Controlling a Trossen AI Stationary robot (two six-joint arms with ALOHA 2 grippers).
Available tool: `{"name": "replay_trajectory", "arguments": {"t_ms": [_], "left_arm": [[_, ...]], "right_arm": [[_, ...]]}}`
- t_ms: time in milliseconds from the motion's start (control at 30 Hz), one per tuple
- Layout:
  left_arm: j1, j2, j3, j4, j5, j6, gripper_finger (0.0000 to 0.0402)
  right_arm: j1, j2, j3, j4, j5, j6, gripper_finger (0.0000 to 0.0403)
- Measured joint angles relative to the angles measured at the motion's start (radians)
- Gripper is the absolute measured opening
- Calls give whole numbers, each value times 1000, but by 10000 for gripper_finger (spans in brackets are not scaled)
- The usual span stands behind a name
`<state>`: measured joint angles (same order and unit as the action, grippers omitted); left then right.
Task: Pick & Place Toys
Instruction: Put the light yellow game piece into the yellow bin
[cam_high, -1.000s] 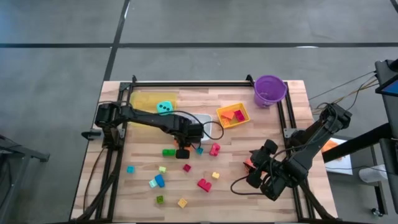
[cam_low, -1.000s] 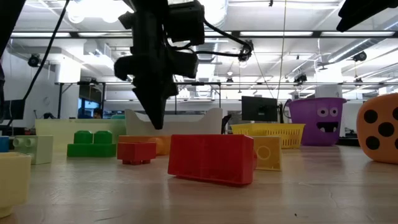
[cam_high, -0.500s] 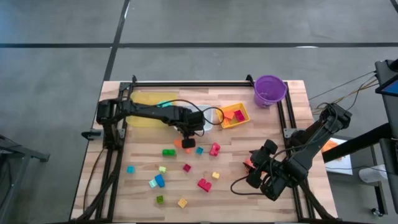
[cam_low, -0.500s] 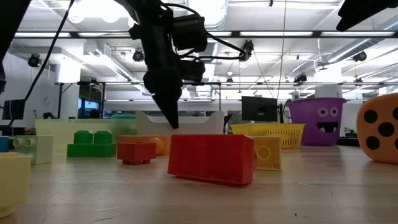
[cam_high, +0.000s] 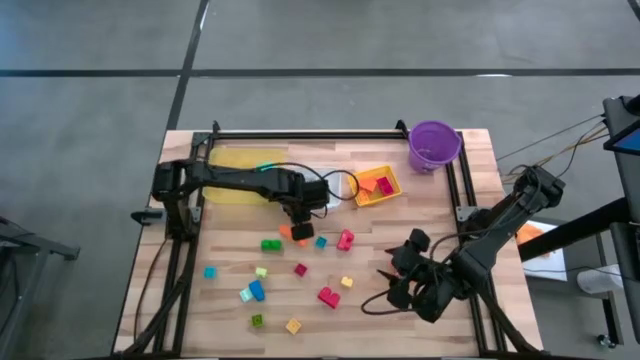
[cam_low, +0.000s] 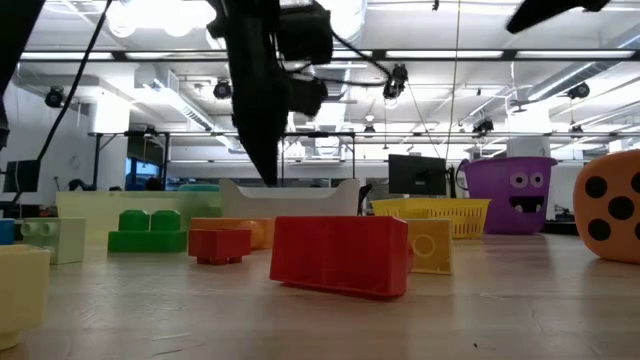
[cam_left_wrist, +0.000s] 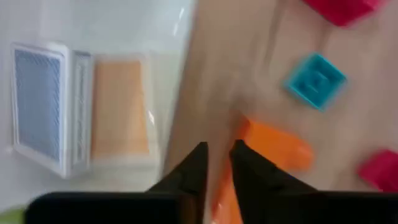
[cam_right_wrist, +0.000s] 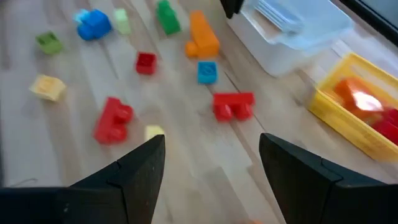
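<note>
The left tool (cam_left_wrist: 216, 160), fingers nearly pressed together, hides part of an orange block (cam_left_wrist: 273, 148); the right tool (cam_right_wrist: 211, 163) is spread.

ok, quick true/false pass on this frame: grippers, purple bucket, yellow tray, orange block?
1. The left gripper is above the orange block. True.
2. The purple bucket lies tipped over at the table's near edge. False: it stands upright at the far right corner.
3. The right gripper holds a red block. False: it is open and empty.
4. The yellow tray has toys in it. True.
</note>
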<state>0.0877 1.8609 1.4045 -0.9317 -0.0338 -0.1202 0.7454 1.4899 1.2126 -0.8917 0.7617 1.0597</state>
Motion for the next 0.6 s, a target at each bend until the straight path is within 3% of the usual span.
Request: {"name": "replay_trajectory", "arguments": {"t_ms": [200, 333, 600], "left_arm": [[-77, -121, -36, -21, -1, -84, 164], [-134, -246, -138, 94, -13, -209, 214], [-228, -467, -345, 301, -69, -373, 263]], "right_arm": [[-49, 0, -88, 221, 0, -92, 258], [-83, 0, -183, 355, 4, -71, 258], [-99, 1, -342, 663, -67, -158, 258]]}}
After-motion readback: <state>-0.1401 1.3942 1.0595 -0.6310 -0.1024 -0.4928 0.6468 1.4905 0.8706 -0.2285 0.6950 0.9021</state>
